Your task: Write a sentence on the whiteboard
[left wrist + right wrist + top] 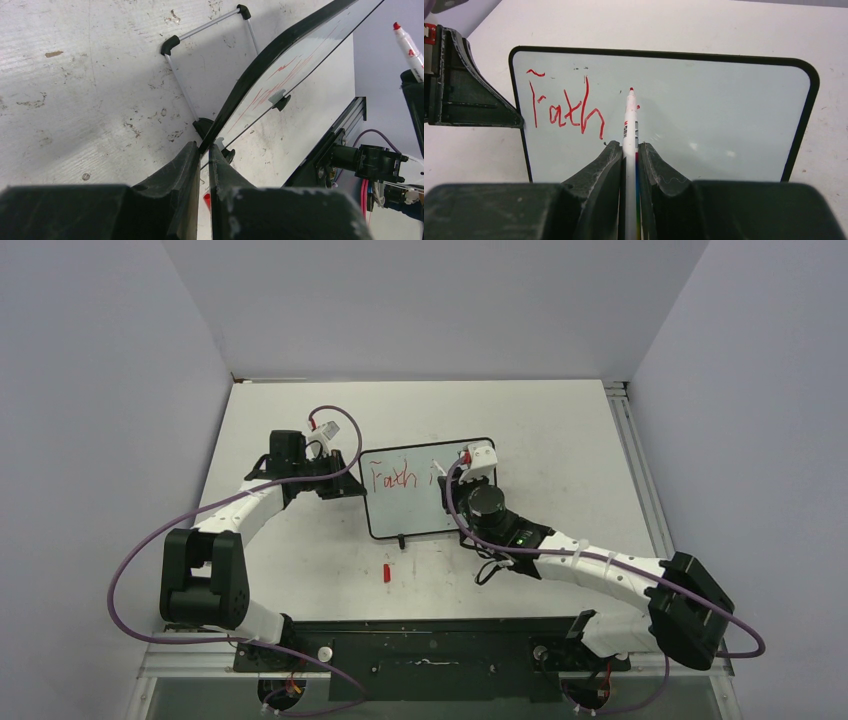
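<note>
1. Black fingers [611, 165] of the right gripper [629, 147] fill the foreground of the right wrist view. They are pressed closed around a slim white-barrelled marker [629, 125] with a red tip, which points straight out between them.
2. Ahead of them is the small rectangular whiteboard [724, 110], white-faced with a thin black frame and rounded corners. The marker's tip is over the board's upper middle, just right of the writing. Whether the tip touches the surface cannot be told.
3. On the board's left half, the thin red handwritten sentence [566, 107] reads about "Fath". A small red mark sits just beside the marker's barrel.
4. At the board's left edge, the left gripper [204, 147] is drawn narrow, its two dark fingers pinched on the black frame.
5. From overhead, the whiteboard stands near the middle of the large scuffed white tabletop [560, 440], between the two arms. It is tilted rather than flat, and a small black foot [401, 540] shows at its near edge. In the left wrist view, a grey wire stand [182, 75] with black corner caps lies on the tabletop behind the board.
6. On the tabletop just in front of the board, apart from it, lies a small red cap [387, 571].
</note>
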You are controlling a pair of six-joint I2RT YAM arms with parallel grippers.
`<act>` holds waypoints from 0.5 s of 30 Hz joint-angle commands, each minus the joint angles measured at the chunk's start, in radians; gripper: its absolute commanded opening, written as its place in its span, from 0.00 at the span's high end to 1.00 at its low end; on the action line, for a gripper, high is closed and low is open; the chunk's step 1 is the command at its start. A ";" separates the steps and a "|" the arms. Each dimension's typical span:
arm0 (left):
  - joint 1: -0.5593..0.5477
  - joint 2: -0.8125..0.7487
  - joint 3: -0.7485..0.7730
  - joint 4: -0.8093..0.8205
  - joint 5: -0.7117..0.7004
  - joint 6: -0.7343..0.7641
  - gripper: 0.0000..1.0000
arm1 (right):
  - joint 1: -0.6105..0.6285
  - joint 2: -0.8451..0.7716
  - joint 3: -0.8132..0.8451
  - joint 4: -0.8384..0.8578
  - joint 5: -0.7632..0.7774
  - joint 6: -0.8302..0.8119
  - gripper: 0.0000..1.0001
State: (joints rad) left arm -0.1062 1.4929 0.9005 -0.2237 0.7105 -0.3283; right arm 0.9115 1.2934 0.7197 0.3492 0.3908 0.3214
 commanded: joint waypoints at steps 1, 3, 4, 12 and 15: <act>-0.007 -0.018 0.037 0.007 0.022 0.003 0.92 | 0.005 -0.039 -0.017 0.005 0.037 -0.001 0.95; -0.007 -0.017 0.037 0.008 0.021 0.002 0.92 | 0.001 -0.036 -0.023 0.004 0.038 0.003 0.95; -0.007 -0.017 0.037 0.008 0.020 0.002 0.92 | 0.000 -0.033 -0.025 0.005 0.038 0.004 0.95; -0.007 -0.016 0.037 0.007 0.021 0.003 0.92 | -0.008 -0.007 -0.040 0.012 0.030 0.015 0.95; -0.007 -0.016 0.037 0.009 0.020 0.003 0.92 | -0.012 0.003 -0.039 0.015 0.024 0.014 0.95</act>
State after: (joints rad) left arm -0.1062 1.4929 0.9005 -0.2237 0.7113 -0.3279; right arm 0.9085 1.2869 0.6819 0.3347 0.4046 0.3267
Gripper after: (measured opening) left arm 0.079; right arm 0.152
